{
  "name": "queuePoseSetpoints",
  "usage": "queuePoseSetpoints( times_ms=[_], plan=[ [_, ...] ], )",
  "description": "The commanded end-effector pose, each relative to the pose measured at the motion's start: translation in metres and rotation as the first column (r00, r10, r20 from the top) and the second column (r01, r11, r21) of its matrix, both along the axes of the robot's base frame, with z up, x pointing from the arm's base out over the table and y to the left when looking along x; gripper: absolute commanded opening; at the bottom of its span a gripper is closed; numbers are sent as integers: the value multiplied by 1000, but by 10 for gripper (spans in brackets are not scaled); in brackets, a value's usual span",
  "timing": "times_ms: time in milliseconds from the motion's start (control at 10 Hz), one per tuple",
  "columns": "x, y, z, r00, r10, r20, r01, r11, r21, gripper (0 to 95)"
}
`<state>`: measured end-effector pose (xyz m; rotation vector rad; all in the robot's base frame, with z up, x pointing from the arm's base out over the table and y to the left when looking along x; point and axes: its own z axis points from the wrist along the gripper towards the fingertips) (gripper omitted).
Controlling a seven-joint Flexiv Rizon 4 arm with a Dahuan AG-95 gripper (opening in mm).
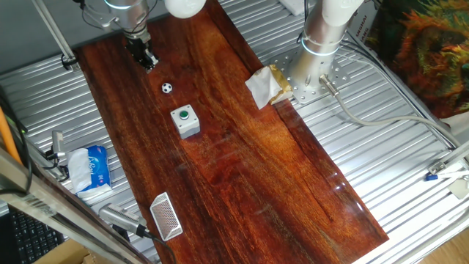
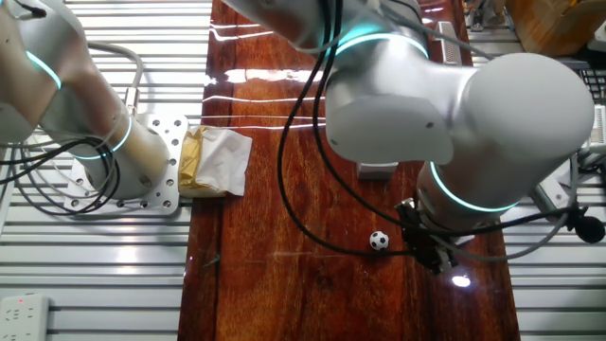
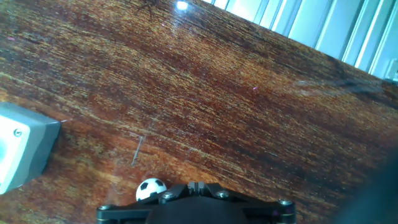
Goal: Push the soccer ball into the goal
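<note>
Ball first: the soccer ball [image 1: 167, 88] sits on the wooden board [image 1: 242, 139], loose, close beside your gripper [image 1: 146, 59] but not touching it as far as you can see. In the hand view the ball [image 3: 150, 189] peeks out right at the edge of the gripper body, so you are nearly on top of it. Your fingers are together, not apart.

Beyond the ball, on the side away from your hand, stands the grey button box [image 1: 185, 121], and far past that, at the opposite end of the board, the goal [image 1: 165, 216] with its mesh.

You look to be at the set-up step, getting behind the ball; no push has carried it anywhere near the net yet. Next move calls for care: the box lies near the straight line to the goal, so you will want a push angled to pass it.
</note>
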<state>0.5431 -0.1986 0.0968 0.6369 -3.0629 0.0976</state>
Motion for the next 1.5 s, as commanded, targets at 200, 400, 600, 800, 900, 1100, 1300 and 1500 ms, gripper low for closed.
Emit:
queuePoseSetpoints(
  times_ms=[200, 400, 600, 800, 900, 1100, 1300, 1500],
  plan=[
    [-3, 0, 2, 999, 36, -1, -36, 999, 2, 0],
    [-3, 0, 2, 998, 62, -9, -62, 998, -1, 0],
    [-3, 0, 2, 998, 69, -12, -69, 998, -2, 0],
    [-4, 0, 1, 997, 75, -12, -75, 997, -1, 0],
    [-5, 0, 1, 997, 73, -11, -73, 997, -1, 0],
    [-5, -1, 2, 997, 71, -7, -71, 997, 5, 0],
    [-5, -1, 2, 997, 71, -3, -71, 997, 7, 0],
    [-5, -1, 2, 995, 102, -12, -102, 995, 15, 0]
  ],
)
